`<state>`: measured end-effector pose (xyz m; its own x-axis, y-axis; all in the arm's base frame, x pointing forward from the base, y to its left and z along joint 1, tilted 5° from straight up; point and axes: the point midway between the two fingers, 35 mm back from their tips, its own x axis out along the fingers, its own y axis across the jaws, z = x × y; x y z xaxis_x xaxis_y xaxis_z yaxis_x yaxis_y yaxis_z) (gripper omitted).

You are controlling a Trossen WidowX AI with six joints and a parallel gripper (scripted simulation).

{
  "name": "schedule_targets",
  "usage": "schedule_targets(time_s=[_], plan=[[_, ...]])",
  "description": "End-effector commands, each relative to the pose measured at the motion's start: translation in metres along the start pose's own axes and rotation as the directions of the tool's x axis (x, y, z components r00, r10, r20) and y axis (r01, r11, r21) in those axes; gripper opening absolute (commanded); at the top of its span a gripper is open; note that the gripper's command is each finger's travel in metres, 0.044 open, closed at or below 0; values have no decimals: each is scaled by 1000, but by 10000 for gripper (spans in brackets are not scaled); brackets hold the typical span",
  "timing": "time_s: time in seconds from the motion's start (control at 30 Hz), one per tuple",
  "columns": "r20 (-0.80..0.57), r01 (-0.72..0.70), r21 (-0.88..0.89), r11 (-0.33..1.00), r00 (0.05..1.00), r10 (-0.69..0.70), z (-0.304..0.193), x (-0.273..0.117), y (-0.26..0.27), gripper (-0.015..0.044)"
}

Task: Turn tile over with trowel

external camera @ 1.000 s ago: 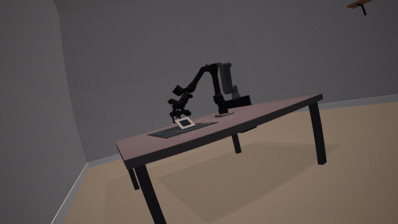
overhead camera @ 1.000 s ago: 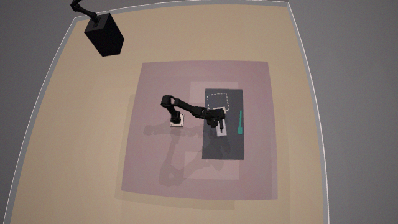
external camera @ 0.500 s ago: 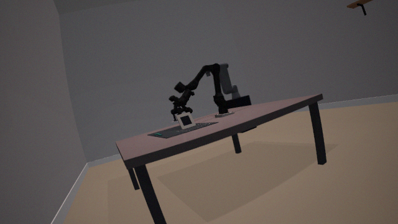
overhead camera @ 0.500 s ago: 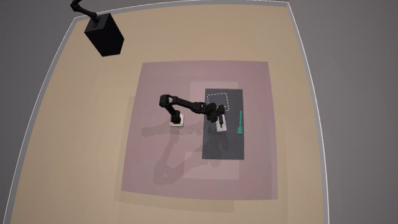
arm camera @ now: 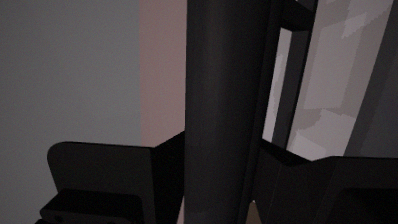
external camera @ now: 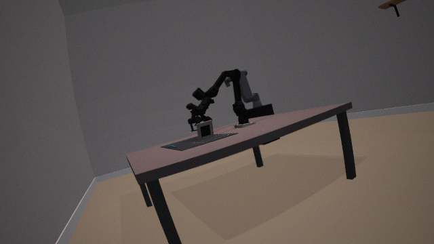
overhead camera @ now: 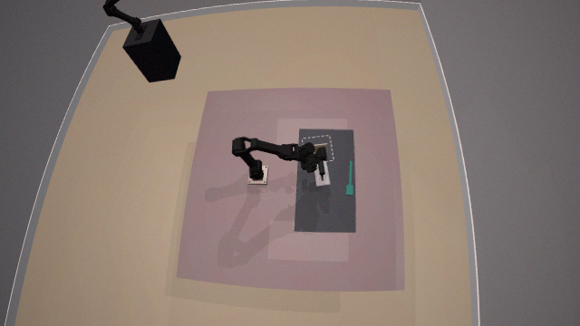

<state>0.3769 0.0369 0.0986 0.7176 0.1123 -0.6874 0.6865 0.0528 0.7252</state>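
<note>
The tile (overhead camera: 321,146) (external camera: 205,131) is cream with a dark square mark. It stands nearly upright on edge, its marked face toward the exterior camera. From above it shows partly behind the arm, within the dashed outline (overhead camera: 316,137). My gripper (overhead camera: 315,163) (external camera: 200,119) (arm camera: 216,135) is shut on the black handle of the trowel (overhead camera: 323,180) (arm camera: 325,75), beside the tile. The trowel's pale, flat blade is above the mat (overhead camera: 323,213) (external camera: 181,147). The tile's lower edge and its contact with the trowel are hidden from above.
A teal tool (overhead camera: 350,189) (external camera: 172,146) lies near the mat's edge away from the arm base (overhead camera: 257,182). The pink table (overhead camera: 240,254) (external camera: 149,163) surrounds the mat. A second arm on a black block (overhead camera: 156,56) is far off at the upper left of the top view.
</note>
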Motion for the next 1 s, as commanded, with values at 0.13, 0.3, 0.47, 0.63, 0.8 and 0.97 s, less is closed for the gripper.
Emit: schedule_targets(time_s=[0.13,0.3,0.47,0.63,0.8,0.97], plan=[[7,-9,2,1000,1000,9,18,-5,10,0],[9,-9,0,1000,1000,9,43,-14,19,0],[10,-12,-1,1000,1000,12,61,-21,25,0],[10,-12,-1,1000,1000,12,61,-21,25,0],[10,-12,-1,1000,1000,12,61,-21,25,0],[10,-12,-1,1000,1000,12,61,-21,25,0]])
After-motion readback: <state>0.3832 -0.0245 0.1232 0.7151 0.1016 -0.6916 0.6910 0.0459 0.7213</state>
